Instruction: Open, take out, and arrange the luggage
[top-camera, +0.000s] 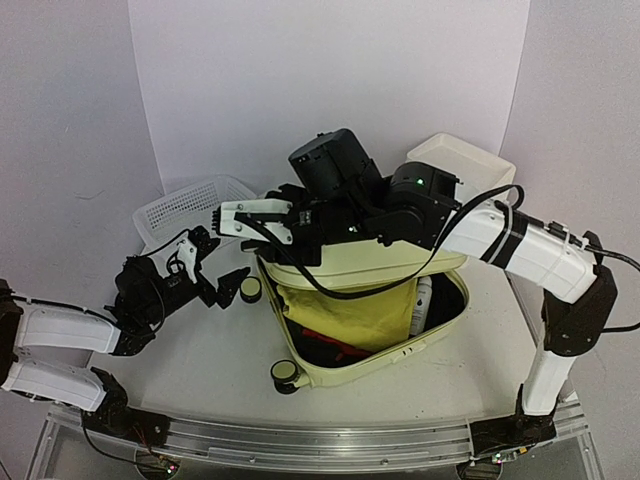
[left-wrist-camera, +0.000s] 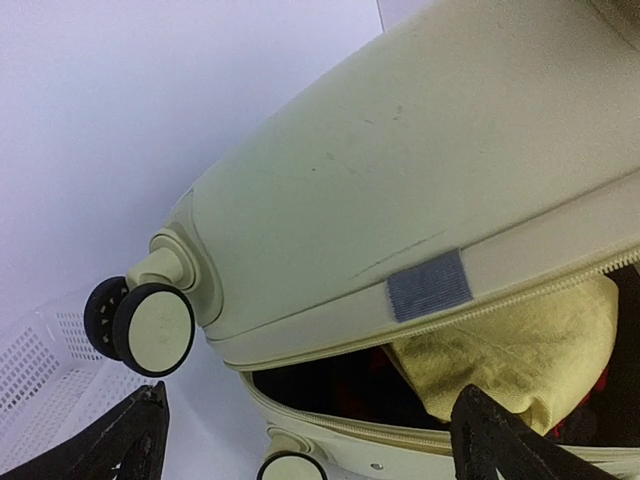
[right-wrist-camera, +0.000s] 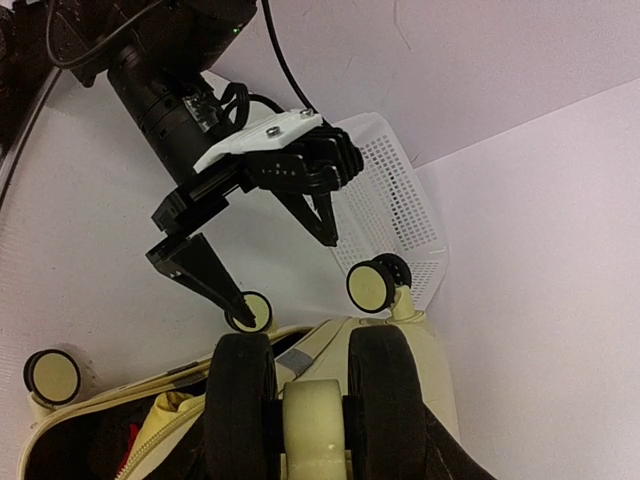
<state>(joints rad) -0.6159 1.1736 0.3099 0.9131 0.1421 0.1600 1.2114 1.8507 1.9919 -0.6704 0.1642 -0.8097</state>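
**One luggage (top-camera: 345, 372), lid held up**

It lies on the counter (top-camera: 200, 380), with yellow cloth (top-camera: 350, 315) showing inside. The right gripper (right-wrist-camera: 312, 410) clamps a cream part of the lid. The left gripper (top-camera: 222, 258) gapes wide and empty beside a wheel (top-camera: 250, 289).

No writing can be read in any view. The grey patch (left-wrist-camera: 429, 285) on the shell of the luggage (left-wrist-camera: 400, 180), just above the zip, has a plain face (no letters or logo can be made out on it). The white bottle (top-camera: 422, 305) inside the luggage, at its right side, is too small to tell whether it carries any print.
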